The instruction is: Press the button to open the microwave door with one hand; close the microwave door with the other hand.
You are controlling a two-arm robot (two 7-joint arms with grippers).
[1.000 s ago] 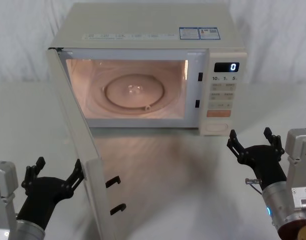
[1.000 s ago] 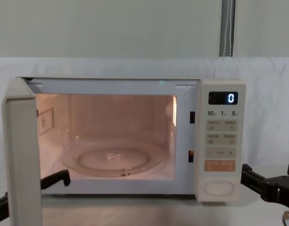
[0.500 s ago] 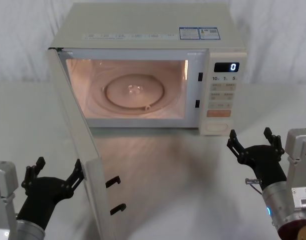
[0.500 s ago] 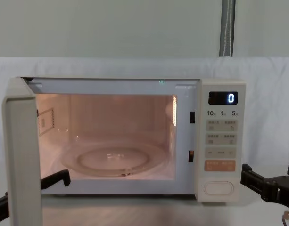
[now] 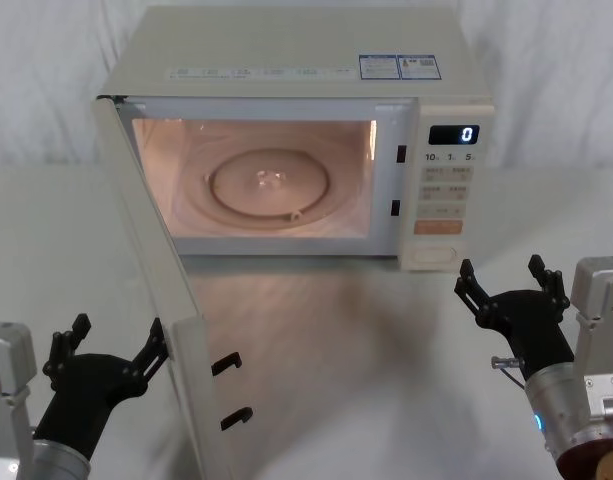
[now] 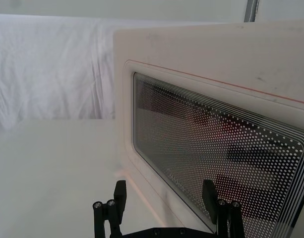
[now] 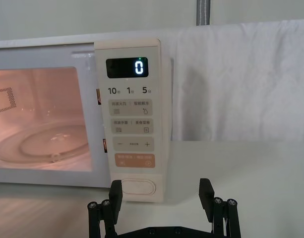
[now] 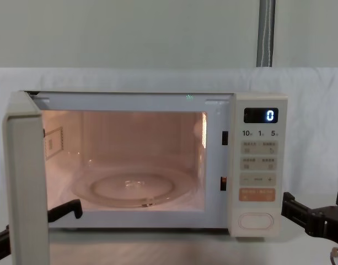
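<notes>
The microwave [image 5: 296,150] is sitting at the back of the desk [image 5: 386,340] with its cavity glowing and the glass turntable [image 5: 269,184] lying bare inside, and the microwave door [image 5: 151,290] is standing swung far out on its left hinge, its free edge pointing toward the robot. The left tool [image 5: 111,345] is hovering just outside that free edge with its fingers spread wide and holding nothing, one finger close against the door's outer face; from the wrist, the dotted window [image 6: 221,158] is looming right in front of it. The right tool [image 5: 511,285] is waiting low on the desk, a little in front of the control panel, also spread wide and empty, with the button [image 7: 138,188] directly ahead of it under the orange keys. To my eye the opening is done and the closing is what is left. The door looks light and stiff, swinging freely on its hinge, so it should need a flat push, not a grip, on the outer frame near the free edge and off the glass, finishing firmly enough for the two latch hooks [image 5: 229,390] to catch.
</notes>
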